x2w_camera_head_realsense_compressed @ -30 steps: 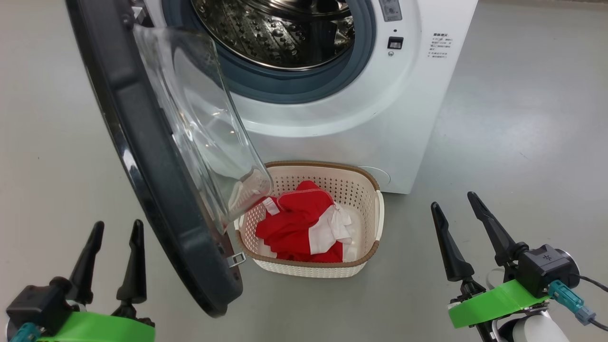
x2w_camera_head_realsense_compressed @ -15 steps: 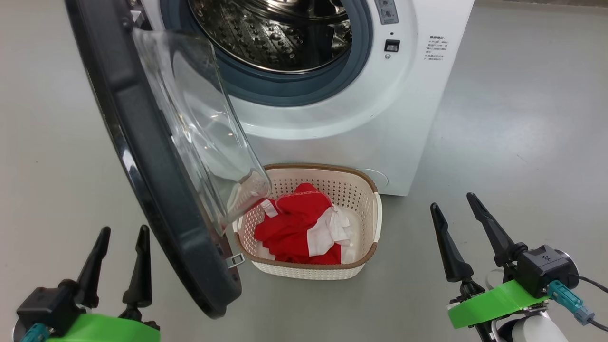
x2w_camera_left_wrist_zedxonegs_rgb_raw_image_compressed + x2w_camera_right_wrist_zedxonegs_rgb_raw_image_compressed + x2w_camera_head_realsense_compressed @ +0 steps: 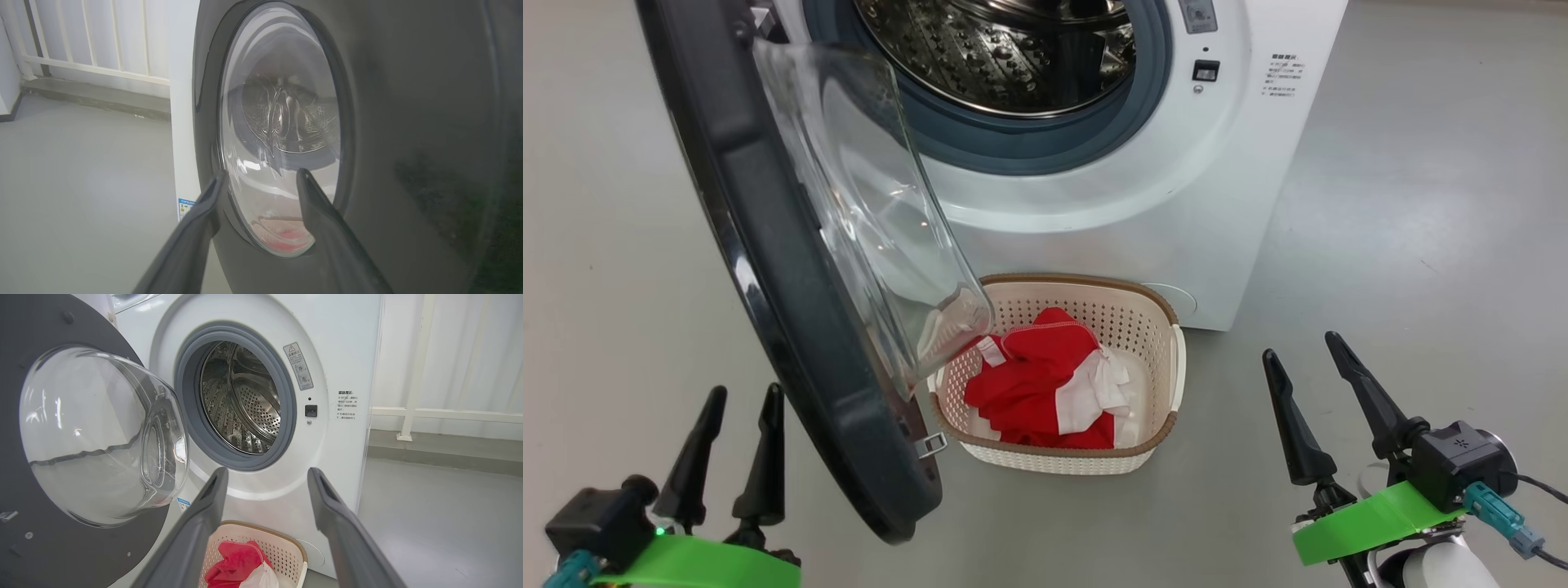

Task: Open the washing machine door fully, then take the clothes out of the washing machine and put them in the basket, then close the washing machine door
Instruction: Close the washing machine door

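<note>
In the head view, the washing machine door [image 3: 768, 269] stands swung wide across the left of the frame. Its glass bowl [image 3: 874, 204] hangs over the left corner of the basket [image 3: 1086, 282]. The clothes [image 3: 1029, 384], a red heap with white patches, lie inside that basket at bottom centre, just in front of the washing machine [image 3: 1176, 204]. The drum [image 3: 1005, 57] at the top looks bare as far as I can see into it. The left end effector [image 3: 747, 392], at lower left, has crept rightward and sits nearer the door's black rim than a second ago. Its fingers have drawn slightly closer together but are released, with nothing between them. The right end effector [image 3: 1299, 345], at lower right, has not budged and is spread wide and empty above the floor [image 3: 1421, 204].

In the left wrist view, the left end effector [image 3: 262, 173] points straight at the outer face of the washing machine door [image 3: 408, 122]. Its fingers are parted across the lower glass; I cannot tell whether they touch it.

In the right wrist view, the right end effector [image 3: 267, 470] is open towards the machine's front. The drum [image 3: 241, 404] at centre shows only steel. The basket [image 3: 286, 543] with the clothes [image 3: 237, 563] sits at the bottom edge.

To my eye the unloading is finished. The left arm seems to be lining up behind the door to push it shut, and that last step has not begun.
</note>
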